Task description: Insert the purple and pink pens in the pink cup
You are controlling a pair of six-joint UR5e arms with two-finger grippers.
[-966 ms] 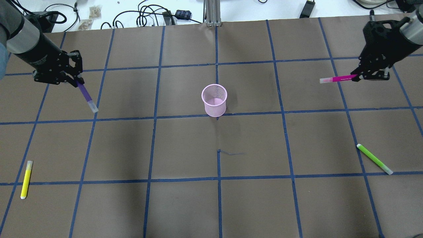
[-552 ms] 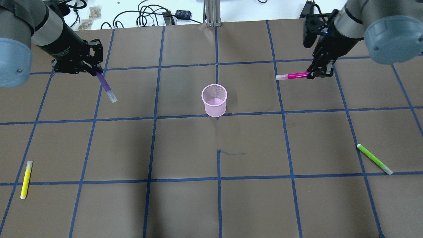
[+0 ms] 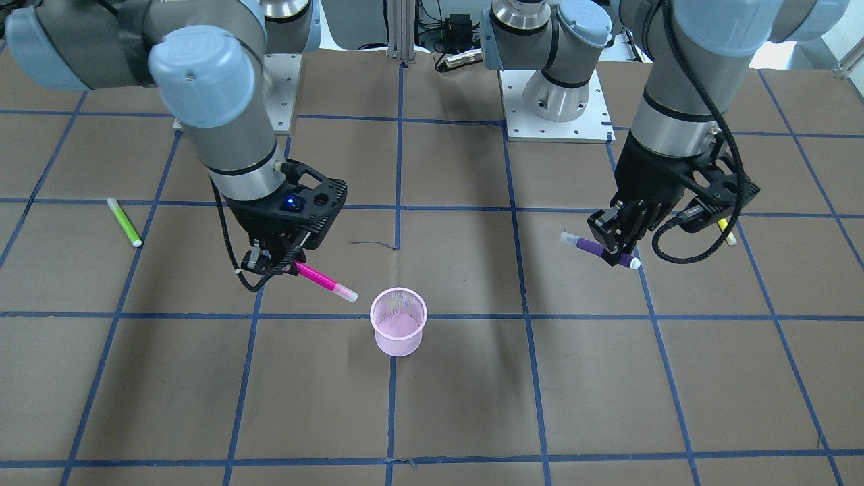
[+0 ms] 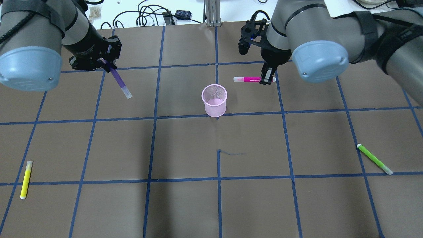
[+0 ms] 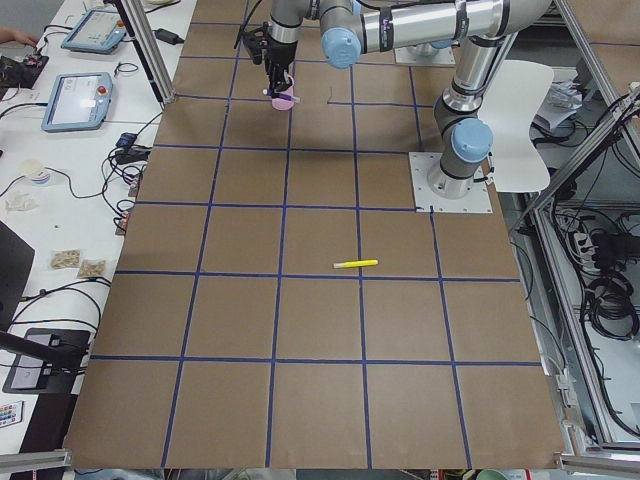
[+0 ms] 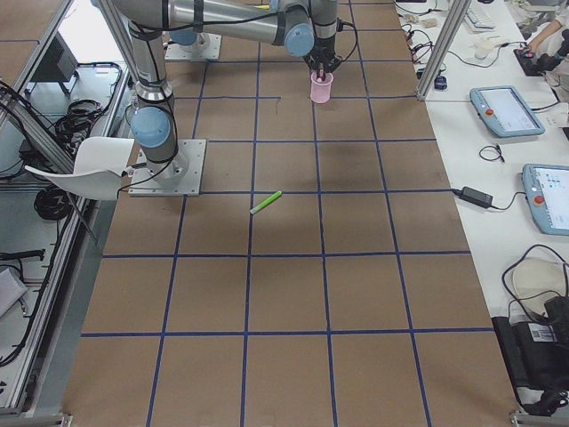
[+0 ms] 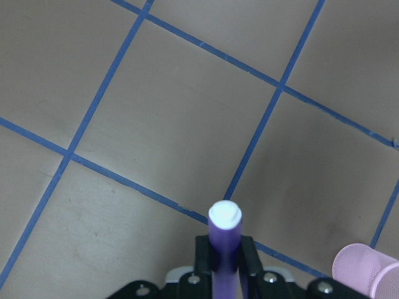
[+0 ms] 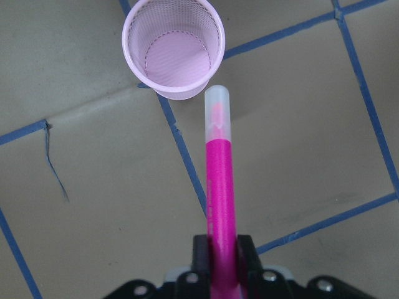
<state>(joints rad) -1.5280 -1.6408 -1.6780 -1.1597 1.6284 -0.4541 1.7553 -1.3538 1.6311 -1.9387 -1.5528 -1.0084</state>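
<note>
The pink mesh cup stands upright and empty at the table's middle. My right gripper is shut on the pink pen, held in the air just right of and beyond the cup. In the right wrist view the pen points at the cup, its clear cap near the rim. My left gripper is shut on the purple pen, well left of the cup. In the left wrist view the purple pen points down and the cup sits at the lower right corner.
A yellow pen lies near the front left and a green pen at the front right. Cables and a metal post sit beyond the table's far edge. Blue tape lines grid the brown surface.
Both arms have swung inward toward the cup. The right gripper carried the pink pen left to just beside the cup. The left gripper carried the purple pen right.
</note>
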